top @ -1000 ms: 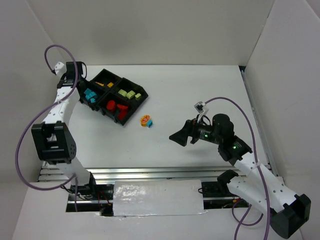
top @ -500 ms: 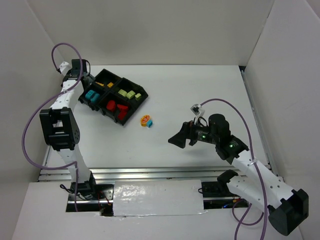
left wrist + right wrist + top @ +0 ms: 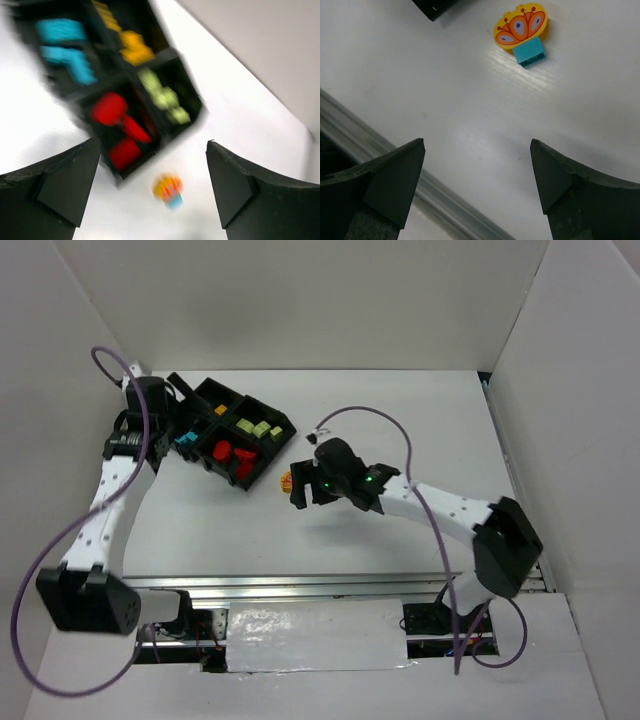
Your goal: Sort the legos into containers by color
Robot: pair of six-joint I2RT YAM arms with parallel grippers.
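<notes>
Lego (image 3: 522, 31): orange fan-shaped top (teal base)

No words, numbers, labels or brand marks can be read anywhere. The only printed mark is an orange-and-purple petal pattern on the yellow lego piece (image 3: 521, 25), which lies ahead of the right claw (image 3: 477, 180), beyond its spread fingertips.

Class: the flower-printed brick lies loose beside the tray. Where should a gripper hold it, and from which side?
Probably the teal base of the flower brick, from above, closing on its flat parallel sides. It seems to lie face up; the scalloped yellow top would slip more easily.
</notes>
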